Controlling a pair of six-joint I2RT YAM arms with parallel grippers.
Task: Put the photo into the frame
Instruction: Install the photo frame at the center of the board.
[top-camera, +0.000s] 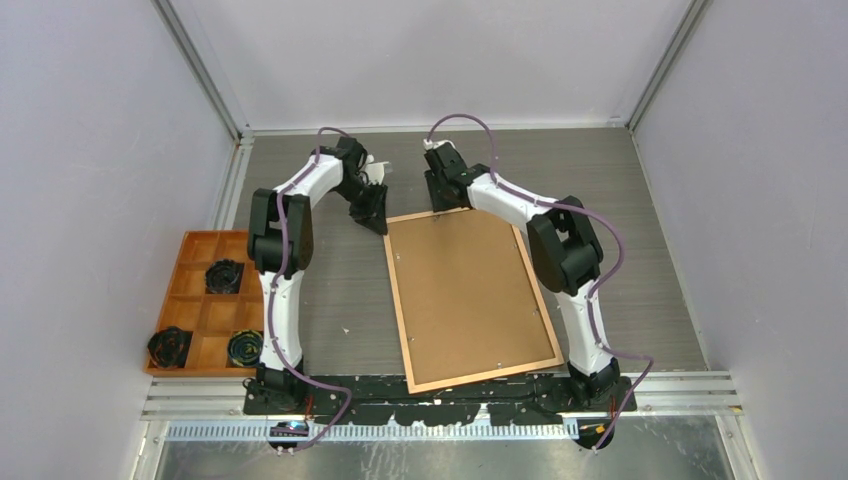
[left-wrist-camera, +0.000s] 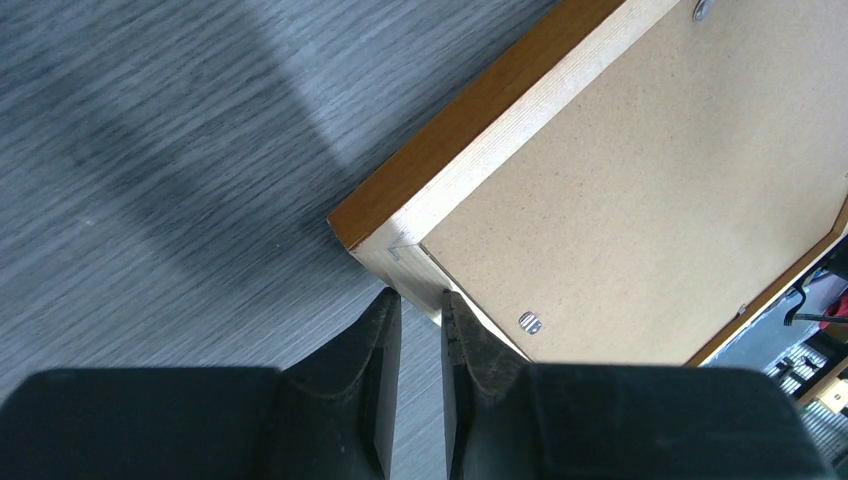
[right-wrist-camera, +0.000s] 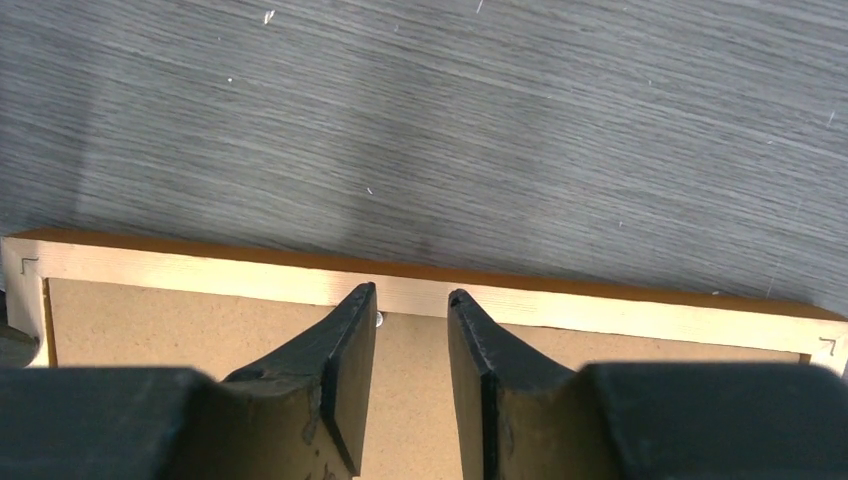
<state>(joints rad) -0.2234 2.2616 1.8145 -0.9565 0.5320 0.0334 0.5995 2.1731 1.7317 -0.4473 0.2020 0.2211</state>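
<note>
frame (top-camera: 475, 295): flat on table (top-camera: 330, 290), back up, brown fibreboard showing. Lies between the two arms, long side running away from the bases, slightly skewed.
left gripper (left-wrist-camera: 415, 298): at the frame's far-left corner, pointed down. Tips sit at the pale rail end, and one tip looks to be touching it.
left jaws: narrow gap, pale rail end and table seen between them, gripping nothing.
right gripper (right-wrist-camera: 412, 292): over the far short rail, near its middle. Tips are at the rail's inner edge, above the board.
right jaws: apart, wider than the left, nothing clamped. Small metal tab (right-wrist-camera: 379, 320) peeks beside one finger; can't tell if they touch.
turn clip (left-wrist-camera: 530, 323): on the board, near the left gripper's corner.
tray (top-camera: 190, 237): orange, compartmented, left of the left arm, well apart from the frame. Black items (top-camera: 224, 276) sit in three cells.
</note>
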